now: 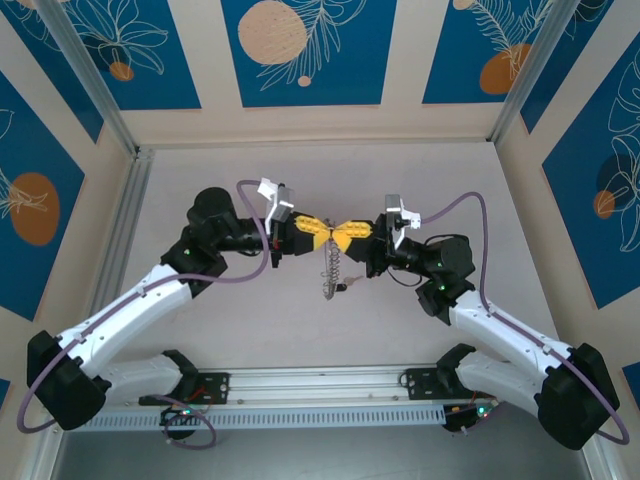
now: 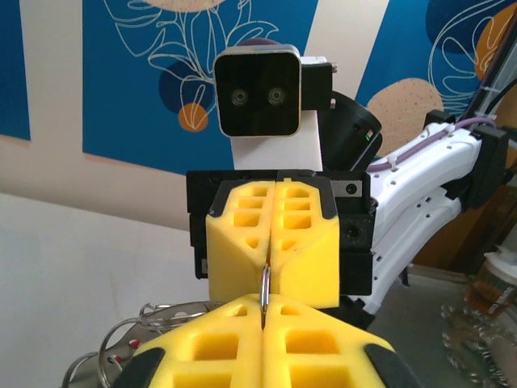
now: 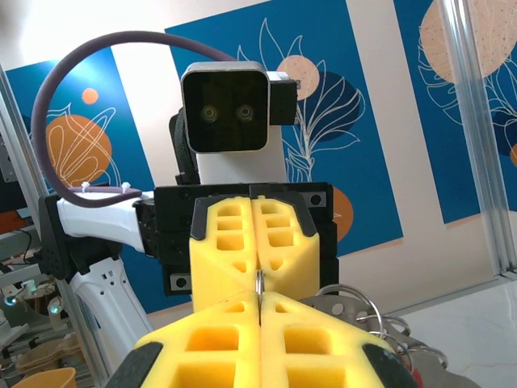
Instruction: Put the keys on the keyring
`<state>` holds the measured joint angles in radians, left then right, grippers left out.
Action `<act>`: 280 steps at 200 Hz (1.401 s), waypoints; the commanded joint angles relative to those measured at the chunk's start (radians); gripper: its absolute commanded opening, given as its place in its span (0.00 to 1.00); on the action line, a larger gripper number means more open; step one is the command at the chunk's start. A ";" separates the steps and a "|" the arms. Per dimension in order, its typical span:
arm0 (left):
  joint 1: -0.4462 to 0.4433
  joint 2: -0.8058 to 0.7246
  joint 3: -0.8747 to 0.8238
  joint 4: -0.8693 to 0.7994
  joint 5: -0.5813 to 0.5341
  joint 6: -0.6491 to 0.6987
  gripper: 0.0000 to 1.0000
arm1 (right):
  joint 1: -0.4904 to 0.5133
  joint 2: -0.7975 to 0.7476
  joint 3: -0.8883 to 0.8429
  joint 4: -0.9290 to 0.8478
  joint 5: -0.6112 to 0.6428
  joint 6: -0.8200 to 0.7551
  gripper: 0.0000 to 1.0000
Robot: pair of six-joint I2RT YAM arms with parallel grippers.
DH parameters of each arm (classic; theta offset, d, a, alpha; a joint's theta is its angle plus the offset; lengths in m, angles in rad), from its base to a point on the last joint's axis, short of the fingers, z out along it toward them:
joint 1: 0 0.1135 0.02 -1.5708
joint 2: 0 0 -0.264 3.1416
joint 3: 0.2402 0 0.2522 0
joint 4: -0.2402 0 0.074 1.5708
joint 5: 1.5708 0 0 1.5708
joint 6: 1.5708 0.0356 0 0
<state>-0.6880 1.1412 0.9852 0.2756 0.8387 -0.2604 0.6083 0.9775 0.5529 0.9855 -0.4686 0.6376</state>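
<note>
The keyring (image 1: 332,268) hangs in mid-air over the middle of the table (image 1: 250,330), a thin silver metal loop seen edge-on from above, with a bunch of small silvery pieces dangling below it to a dark tip. At that size, the keys cannot be told from the other pieces.

From the left wrist, the wire of the ring (image 2: 264,293) stands as a slim upright sliver in the seam between the yellow fingers, with further loops of wire and a speck of red trailing off to the lower left. From the right wrist, the same sliver (image 3: 258,284) shows in the seam, with rings and flat metal pieces bunched to the lower right.

The left gripper (image 1: 322,232) and the right gripper (image 1: 348,232) meet tip to tip above the table. Each has its yellow fingers pressed together, pinching the top of the ring from opposite sides.

Each wrist view faces the other arm head-on: the right gripper (image 2: 271,279) under its black-faced camera (image 2: 258,89), and the left gripper (image 3: 254,273) under a looping purple cable (image 3: 97,73).

Cream walls with blue panels (image 1: 300,50) carrying white leaf outlines and orange discs enclose the table.
</note>
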 commanded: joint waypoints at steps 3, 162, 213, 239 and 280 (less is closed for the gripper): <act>0.002 0.005 0.015 0.010 0.027 0.013 0.00 | 0.007 -0.012 -0.009 0.087 0.027 0.013 0.00; -0.054 0.207 0.648 -1.257 -0.115 0.744 0.00 | 0.065 -0.101 0.423 -1.338 0.047 -0.716 0.40; -0.085 0.263 0.721 -1.363 -0.182 0.796 0.00 | 0.065 -0.073 0.435 -1.351 0.015 -0.730 0.37; -0.099 0.288 0.752 -1.394 -0.207 0.812 0.00 | 0.066 -0.064 0.431 -1.340 -0.004 -0.730 0.35; -0.122 0.318 0.785 -1.430 -0.234 0.828 0.00 | 0.065 -0.051 0.430 -1.305 -0.015 -0.721 0.34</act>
<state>-0.7902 1.4487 1.7248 -1.1110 0.6163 0.5343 0.6731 0.9180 0.9585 -0.3412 -0.4530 -0.0761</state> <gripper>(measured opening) 0.041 0.340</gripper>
